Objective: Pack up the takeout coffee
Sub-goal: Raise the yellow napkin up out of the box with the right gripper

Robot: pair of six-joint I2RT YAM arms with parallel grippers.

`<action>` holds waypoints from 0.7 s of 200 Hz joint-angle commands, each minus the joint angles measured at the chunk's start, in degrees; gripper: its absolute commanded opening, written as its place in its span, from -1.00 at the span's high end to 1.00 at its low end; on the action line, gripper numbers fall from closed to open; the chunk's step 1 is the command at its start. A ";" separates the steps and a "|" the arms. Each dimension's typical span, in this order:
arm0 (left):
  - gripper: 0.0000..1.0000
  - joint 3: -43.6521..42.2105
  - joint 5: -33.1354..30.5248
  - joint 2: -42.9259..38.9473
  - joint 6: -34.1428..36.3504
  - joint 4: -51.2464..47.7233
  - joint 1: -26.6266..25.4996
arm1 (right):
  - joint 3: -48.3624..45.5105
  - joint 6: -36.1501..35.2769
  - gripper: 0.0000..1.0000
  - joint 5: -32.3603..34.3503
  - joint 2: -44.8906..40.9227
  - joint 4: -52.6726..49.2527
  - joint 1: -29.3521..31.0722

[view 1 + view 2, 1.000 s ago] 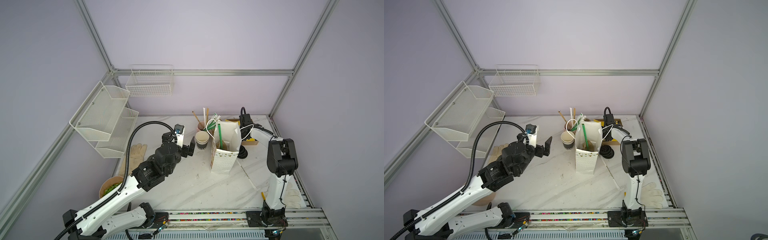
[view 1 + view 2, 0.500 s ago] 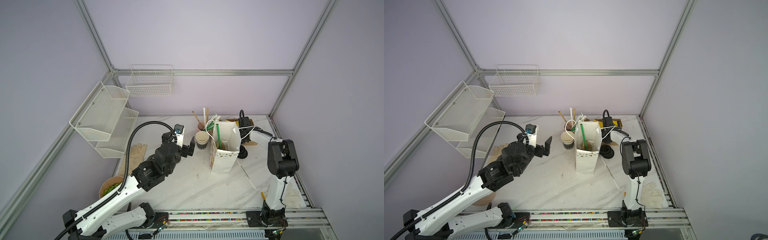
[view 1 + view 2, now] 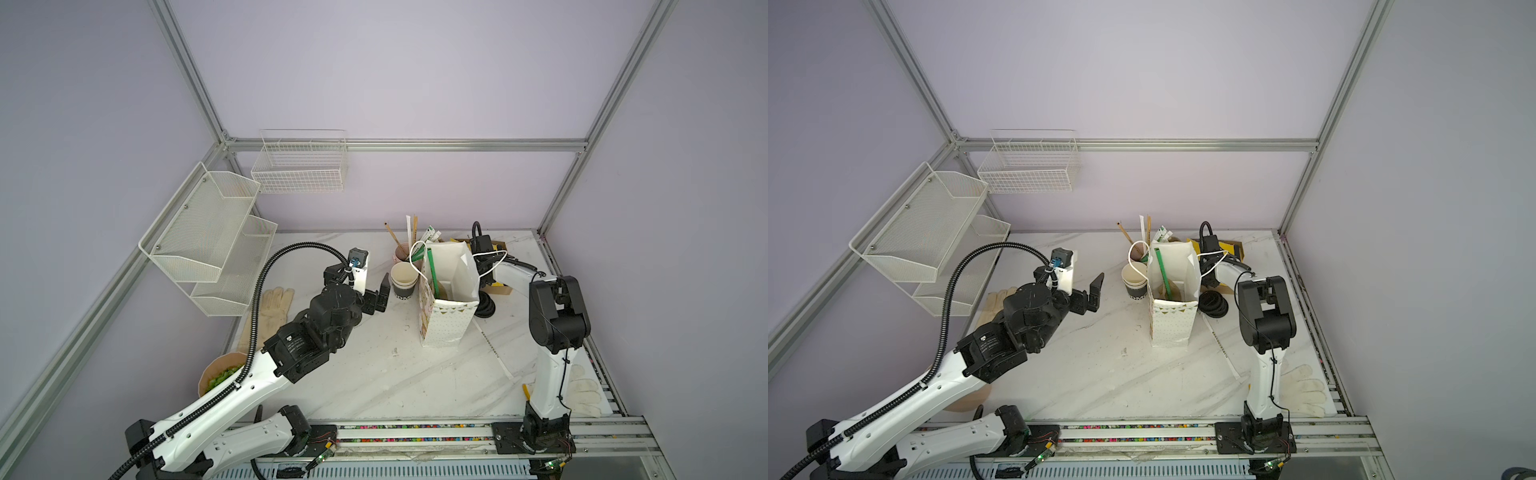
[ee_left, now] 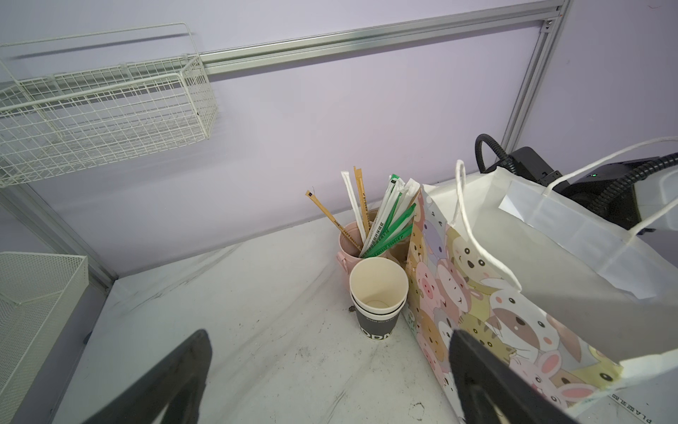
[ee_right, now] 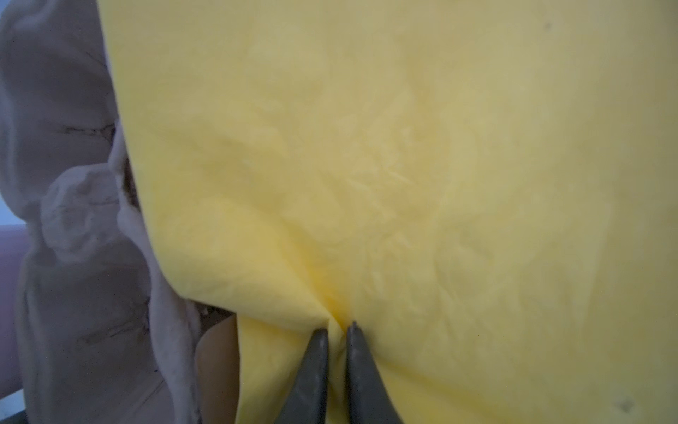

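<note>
Left gripper [image 3: 1091, 291]: jaws spread wide, centre of frame, near nested paper cups [image 3: 1134, 282]. Right gripper [image 5: 335, 330]: tips pinching yellow cloth [image 5: 403, 165].

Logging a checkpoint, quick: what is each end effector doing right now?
Left end effector: open, empty.
Right end effector: closed, pinching a fold of the yellow sheet.

Robot lab cell: aluminium frame [image 4: 367, 40], bare lilac walls [image 4: 367, 110], marble counter [image 4: 257, 367] under the left tool [image 4: 329, 341], wire basket [image 4: 102, 106] beyond it.
</note>
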 commanded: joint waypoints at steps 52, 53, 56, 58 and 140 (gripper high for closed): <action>-1.00 -2.07 -0.05 -0.24 1.44 1.89 0.42 | 0.82 0.27 1.00 0.45 -4.90 -0.95 -1.52; -1.00 -2.08 -0.06 -0.24 1.44 1.89 0.37 | 0.80 0.29 1.00 0.44 -5.01 -0.92 -1.56; -1.00 -2.07 -0.06 -0.23 1.44 1.95 0.46 | 0.74 0.31 1.00 0.44 -5.49 -0.86 -1.67; -1.00 -2.04 -0.06 -0.24 1.44 2.04 0.47 | 0.77 0.36 1.00 0.46 -5.70 -0.82 -1.76; -1.00 -2.00 0.20 -0.42 1.39 2.14 0.75 | -0.57 2.71 1.00 -2.43 -13.28 0.50 -4.73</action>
